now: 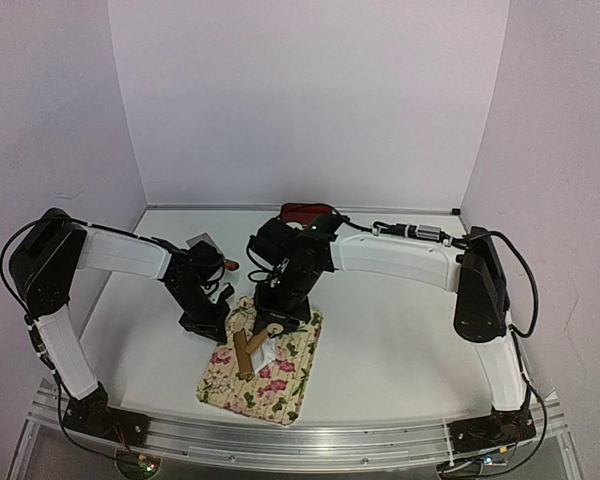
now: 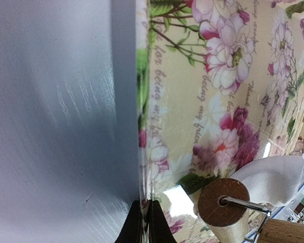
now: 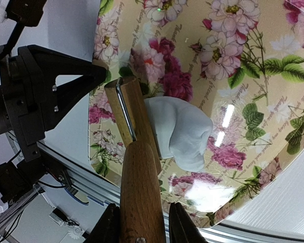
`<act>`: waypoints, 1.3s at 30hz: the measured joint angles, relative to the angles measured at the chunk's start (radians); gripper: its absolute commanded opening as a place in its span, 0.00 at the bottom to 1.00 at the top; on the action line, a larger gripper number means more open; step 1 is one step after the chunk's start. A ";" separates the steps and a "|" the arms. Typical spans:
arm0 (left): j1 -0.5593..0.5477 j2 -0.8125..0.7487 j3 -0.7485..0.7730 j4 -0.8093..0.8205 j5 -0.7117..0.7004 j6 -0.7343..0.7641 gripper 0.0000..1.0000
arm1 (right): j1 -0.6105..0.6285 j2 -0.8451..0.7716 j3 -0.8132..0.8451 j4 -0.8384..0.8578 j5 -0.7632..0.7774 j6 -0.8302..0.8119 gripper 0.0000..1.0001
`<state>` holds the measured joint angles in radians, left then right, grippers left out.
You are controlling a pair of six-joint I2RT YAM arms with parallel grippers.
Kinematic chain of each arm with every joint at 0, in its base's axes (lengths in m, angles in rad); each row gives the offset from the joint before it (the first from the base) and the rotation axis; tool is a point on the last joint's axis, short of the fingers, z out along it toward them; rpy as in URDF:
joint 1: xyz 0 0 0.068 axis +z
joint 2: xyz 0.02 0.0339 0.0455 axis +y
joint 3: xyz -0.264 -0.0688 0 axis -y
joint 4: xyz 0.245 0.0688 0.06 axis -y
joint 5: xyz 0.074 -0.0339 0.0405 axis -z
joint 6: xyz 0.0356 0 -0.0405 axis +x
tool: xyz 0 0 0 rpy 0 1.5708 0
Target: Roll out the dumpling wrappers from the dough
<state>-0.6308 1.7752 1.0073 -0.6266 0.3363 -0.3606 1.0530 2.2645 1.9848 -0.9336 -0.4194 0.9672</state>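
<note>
Only the right wrist view shows the grip. The right pincer (image 3: 142, 225) is clamped on the round handle of a wooden rolling pin with a short drum on a metal axle (image 3: 141, 187), with one black finger (image 3: 110, 228) on each side of it at the bottom of the frame. The drum lies against the soft white lump of dough (image 3: 182, 131) at mid-frame. The dough rests on a glossy cream mat printed with pink roses and green leaves (image 3: 253, 101). The black body of the left arm fills the left of that frame.

The left wrist view shows the left pincer (image 2: 146, 217) at bottom centre. Its tips are together, right where the mat's edge meets the pale desk (image 2: 55, 126). I cannot tell whether they pinch the mat. The drum's round end and the dough sit at lower right.

The top view gives the whole layout, with the mat at lower centre and the pin lying aslant across it. Both arms reach in from the sides with their wrists bent down over the mat's upper end, hiding part of it. A red object (image 1: 305, 211) shows at the back, partly hidden behind the right arm. A ribbed aluminium rail (image 1: 330, 440) along the bottom carries the arm bases.
</note>
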 measured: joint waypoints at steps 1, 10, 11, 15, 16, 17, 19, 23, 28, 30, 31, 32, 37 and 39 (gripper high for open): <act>0.000 0.000 0.000 0.000 0.000 0.000 0.00 | 0.001 0.005 0.008 -0.004 0.000 -0.003 0.00; 0.000 0.000 0.000 0.000 0.000 0.000 0.00 | 0.009 0.042 0.074 -0.037 0.000 -0.040 0.00; 0.000 0.000 0.000 0.000 0.000 0.000 0.00 | 0.010 0.045 0.081 -0.040 0.000 -0.045 0.00; 0.000 0.000 0.000 0.000 0.000 0.000 0.00 | 0.018 0.054 0.115 -0.046 -0.003 -0.071 0.00; 0.000 0.000 0.000 0.001 0.000 0.001 0.00 | 0.022 0.061 0.126 -0.043 -0.006 -0.079 0.00; 0.000 0.000 0.000 0.001 0.000 0.001 0.00 | 0.026 0.065 0.141 -0.050 -0.006 -0.079 0.00; 0.000 0.000 0.000 0.000 -0.001 0.001 0.00 | 0.030 0.068 0.160 -0.061 -0.001 -0.080 0.00; 0.000 0.000 0.000 0.001 -0.002 0.000 0.00 | 0.035 0.065 0.169 -0.070 0.011 -0.080 0.00; -0.001 0.000 0.000 0.006 -0.004 -0.010 0.00 | 0.048 0.039 0.170 -0.088 0.051 -0.079 0.00; 0.001 0.000 0.000 0.006 -0.004 -0.014 0.00 | 0.057 0.024 0.170 -0.102 0.077 -0.076 0.00; 0.003 0.000 0.000 0.005 -0.004 -0.015 0.00 | 0.061 0.017 0.171 -0.113 0.090 -0.073 0.00; 0.005 0.000 0.000 0.003 -0.004 -0.017 0.00 | 0.063 0.009 0.173 -0.126 0.100 -0.071 0.00; 0.019 -0.001 0.000 -0.010 -0.009 -0.029 0.00 | 0.067 -0.047 0.186 -0.159 0.143 -0.049 0.00; 0.021 -0.004 0.000 -0.014 -0.018 -0.034 0.00 | 0.068 -0.087 0.185 -0.166 0.170 -0.037 0.00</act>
<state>-0.6097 1.7717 1.0077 -0.6406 0.3185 -0.3944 1.1208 2.1772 2.1702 -1.0998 -0.2495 0.9298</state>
